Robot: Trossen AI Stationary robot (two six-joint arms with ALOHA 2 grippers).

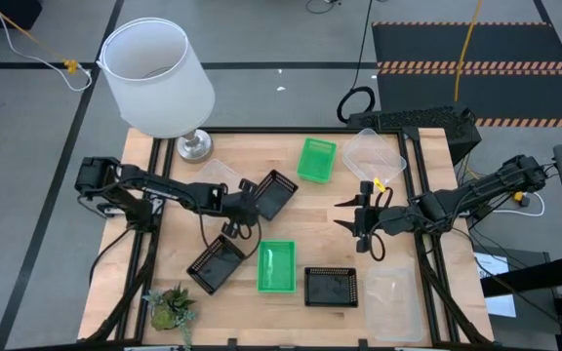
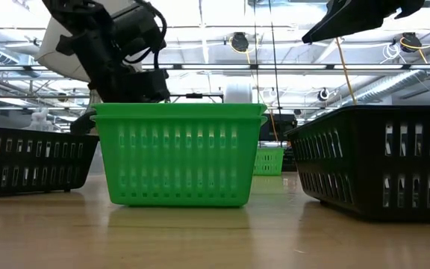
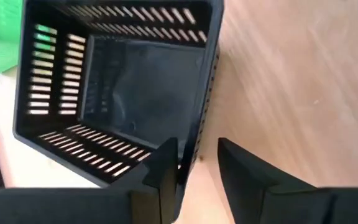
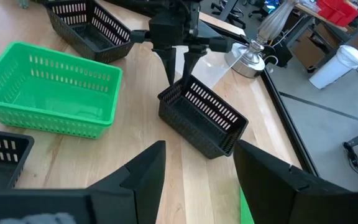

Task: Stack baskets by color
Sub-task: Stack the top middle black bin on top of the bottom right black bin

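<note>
Near the middle of the table, the left gripper [image 1: 245,198] straddles the wall of a tilted black basket [image 1: 272,194] with its fingers slightly parted, one inside and one outside, while the right gripper [image 1: 351,216] hangs half open and empty beside it.

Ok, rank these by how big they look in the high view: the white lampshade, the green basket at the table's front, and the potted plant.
1. White lampshade, clearly largest, though it stands taller and so nearer the overhead camera.
2. Green basket.
3. Potted plant, somewhat smaller than the basket.
</note>
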